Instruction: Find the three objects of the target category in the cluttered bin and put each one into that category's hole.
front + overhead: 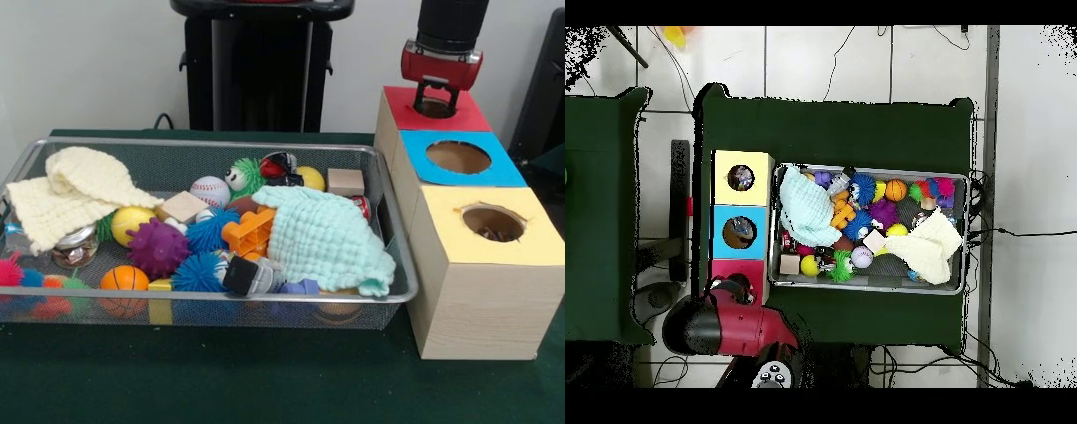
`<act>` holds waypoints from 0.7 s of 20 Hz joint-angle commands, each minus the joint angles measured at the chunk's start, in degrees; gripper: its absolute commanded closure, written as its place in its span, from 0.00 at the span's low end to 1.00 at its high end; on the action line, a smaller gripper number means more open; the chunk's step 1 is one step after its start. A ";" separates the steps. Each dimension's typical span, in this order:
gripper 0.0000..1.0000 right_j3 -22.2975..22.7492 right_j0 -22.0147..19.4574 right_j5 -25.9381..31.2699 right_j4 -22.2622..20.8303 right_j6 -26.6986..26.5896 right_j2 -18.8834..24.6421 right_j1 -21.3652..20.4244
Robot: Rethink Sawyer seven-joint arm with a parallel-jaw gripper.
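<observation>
Hovering over the red-topped box (434,108) at the far end of a row of three, the gripper (436,99) hung with its tips at the mouth of that box's hole; whether its fingers were spread or closed, and whether anything was in them, could not be told from either view. The step in hand looked like a drop into the red hole, or a retreat just after one. To do it well, the arm would want to stay centred over the opening, release only with the piece clear of the rim, then rise straight before swinging left to the mesh bin (203,305).

The bin sat just left of the boxes, crowded with spiky balls, a baseball (209,190), a small basketball (124,278), wooden blocks, an orange plastic piece (250,231), a mint cloth (327,238) and a cream cloth (75,190). Which category was sought could not be read from the scene.

The overhead view showed items lying inside the yellow-topped box (743,177) and the blue-topped box (739,232); the front view showed the cloths draped over toys beneath.
</observation>
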 commanded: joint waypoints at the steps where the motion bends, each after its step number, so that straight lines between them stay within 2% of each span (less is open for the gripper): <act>1: 1.00 -2.46 -2.07 -1.36 0.67 9.27 2.54 0.19; 6: 1.00 -3.17 -1.09 -1.26 0.58 9.12 1.47 0.61; 8: 1.00 -4.48 0.46 0.10 0.71 8.90 -0.40 0.96; 9: 1.00 -3.40 -0.82 -0.67 1.02 9.44 1.33 0.36; 11: 1.00 -2.68 -1.78 1.75 0.97 8.89 2.08 -3.04; 13: 1.00 -4.08 -0.76 9.76 0.80 8.20 -0.24 -8.03; 14: 1.00 -4.14 -1.56 12.37 0.64 7.76 0.17 -9.87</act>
